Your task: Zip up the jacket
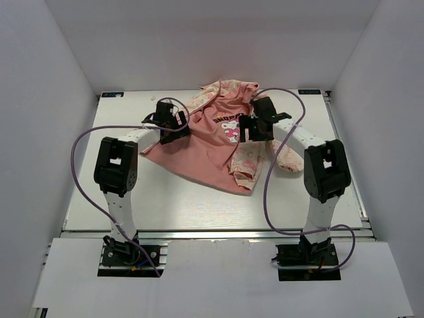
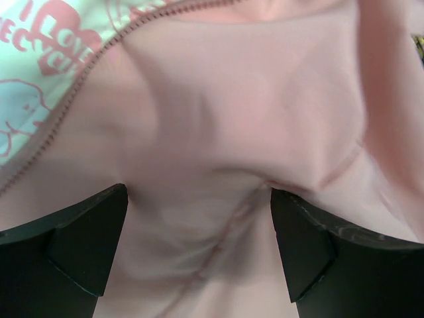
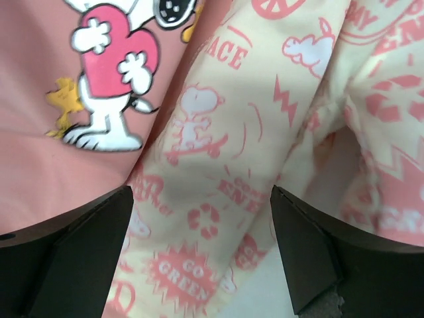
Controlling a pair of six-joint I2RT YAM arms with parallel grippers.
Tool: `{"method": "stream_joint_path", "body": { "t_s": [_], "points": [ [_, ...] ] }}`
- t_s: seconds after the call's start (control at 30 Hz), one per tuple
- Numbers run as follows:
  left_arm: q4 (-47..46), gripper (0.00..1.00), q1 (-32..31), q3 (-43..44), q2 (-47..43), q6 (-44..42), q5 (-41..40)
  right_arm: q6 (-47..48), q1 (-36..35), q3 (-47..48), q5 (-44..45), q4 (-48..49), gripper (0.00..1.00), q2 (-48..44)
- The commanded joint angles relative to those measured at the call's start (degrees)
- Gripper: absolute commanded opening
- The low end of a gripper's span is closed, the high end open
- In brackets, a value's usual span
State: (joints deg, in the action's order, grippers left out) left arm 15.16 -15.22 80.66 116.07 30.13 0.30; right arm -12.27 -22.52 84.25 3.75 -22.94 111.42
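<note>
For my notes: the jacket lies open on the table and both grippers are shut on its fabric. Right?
No. The jacket lies open on the table, but the left gripper and right gripper are open over its fabric, as both wrist views show.

A robotics lab test cell is shown rather than a home or shop. A white bench is closed in on three sides by plain white panels, so that a bare booth is formed. Two robot arms, the left arm and the right arm, are bolted on black base plates at its near edge. Loose purple cables are looped from them. A metal frame rail is seen along the bench front. A small printed jacket is laid between the arms.
</note>
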Motion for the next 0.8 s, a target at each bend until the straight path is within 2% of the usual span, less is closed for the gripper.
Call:
{"method": "stream_joint_path", "body": {
  "t_s": [0.0, 0.1, 0.17, 0.2, 0.3, 0.33, 0.43, 0.53, 0.57, 0.63, 0.7, 0.77],
  "points": [
    [2.42, 0.98, -0.68, 0.56, -7.67, -3.06, 4.18, 2.34, -1.2, -1.87, -0.06, -4.48, 0.89, -6.37],
    [4.96, 0.98, -0.68, -5.24, -15.75, -0.97, 1.13, 0.33, -5.93, -5.57, 1.43, -5.97, 0.89, -11.04],
    [10.13, 0.98, -0.34, -7.18, -18.94, 2.11, -8.93, -3.0, -8.66, -5.76, 3.01, -8.68, 0.89, -11.66],
    [12.94, 0.98, 0.71, -6.93, -20.61, 5.52, -11.78, -4.24, -11.46, -5.07, 4.67, -9.4, 0.89, -10.79],
    [22.44, 0.98, 3.79, -3.68, -20.54, 6.7, -16.72, -10.21, -15.34, -2.52, 8.63, -13.35, 0.86, -7.2],
    [27.94, 0.98, 6.41, -2.37, -19.4, 6.7, -17.77, -11.79, -15.79, -0.94, 9.25, -14.14, 0.8, -6.22],
    [35.98, 0.98, 9.86, 1.07, -17.29, 6.61, -25.67, -14.79, -16.32, 1.96, 8.91, -16.6, 0.64, -2.18],
    [39.07, 0.98, 10.39, 2.39, -15.79, 4.68, -34.64, -14.1, -16.5, 4.25, 9.78, -18.28, 0.61, 1.69],
    [38.98, 0.98, 10.91, 2.31, -14.74, 4.59, -35.27, -13.57, -16.5, 4.69, 9.79, -18.46, 0.61, 2.48],
    [35.31, 0.98, 13.28, 0.64, -13.86, 2.4, -31.52, -12.43, -16.59, 5.49, 10.05, -19.16, 0.58, 4.16],
    [30.23, 0.98, 15.13, -0.94, -13.5, -0.24, -22.51, -12.42, -16.5, 6.45, 11.53, -19.95, 0.5, 5.03],
    [25.73, 0.98, 15.14, -4.45, -14.37, -1.38, -18.86, -12.25, -16.5, 5.93, 12.51, -20.22, 0.42, 5.04]
  ]
}}
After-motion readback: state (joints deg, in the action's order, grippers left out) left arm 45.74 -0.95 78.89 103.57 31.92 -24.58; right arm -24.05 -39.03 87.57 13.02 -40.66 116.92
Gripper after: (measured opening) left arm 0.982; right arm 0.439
